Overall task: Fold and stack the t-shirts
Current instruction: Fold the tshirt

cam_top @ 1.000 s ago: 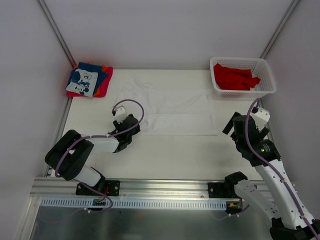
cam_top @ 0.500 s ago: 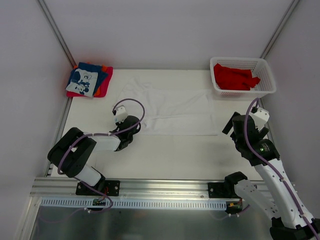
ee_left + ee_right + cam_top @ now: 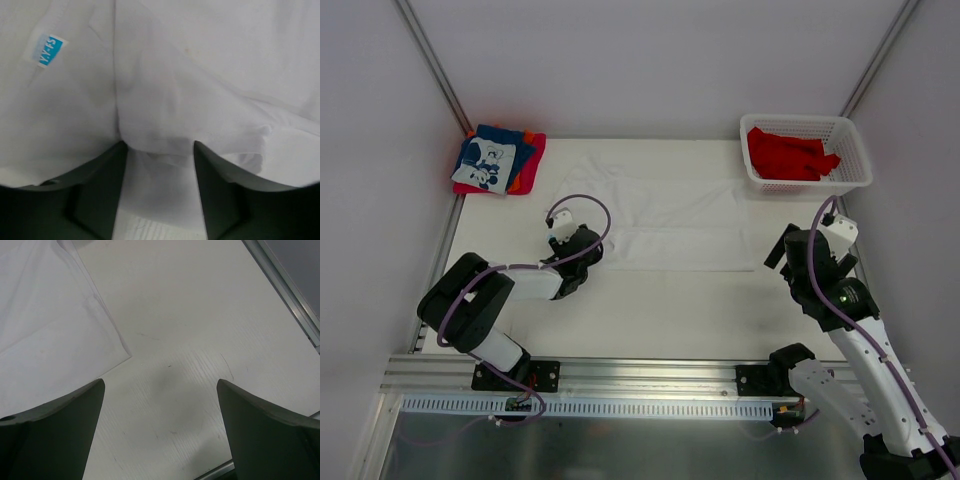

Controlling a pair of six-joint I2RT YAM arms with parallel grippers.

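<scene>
A plain white t-shirt [image 3: 660,215] lies spread flat across the middle of the table. My left gripper [image 3: 590,256] sits low at the shirt's lower left corner. In the left wrist view that gripper [image 3: 160,150] has its jaws partly apart, with a rumpled fold of the white cloth [image 3: 155,100] lying between the fingertips [image 3: 95,190]. My right gripper [image 3: 782,252] hovers open over bare table just off the shirt's lower right corner [image 3: 65,340]; nothing lies between the tips of the right gripper [image 3: 160,385]. Folded t-shirts [image 3: 498,160], blue on red and orange, are stacked at the back left.
A white lattice basket [image 3: 860,150] at the back right holds bright red t-shirts [image 3: 788,152]. A blue size tag [image 3: 46,50] shows on the white cloth. The table's metal side rail [image 3: 295,305] runs close to the right gripper.
The left gripper has edged slightly toward the white shirt's lower left corner. The right arm has not moved.
</scene>
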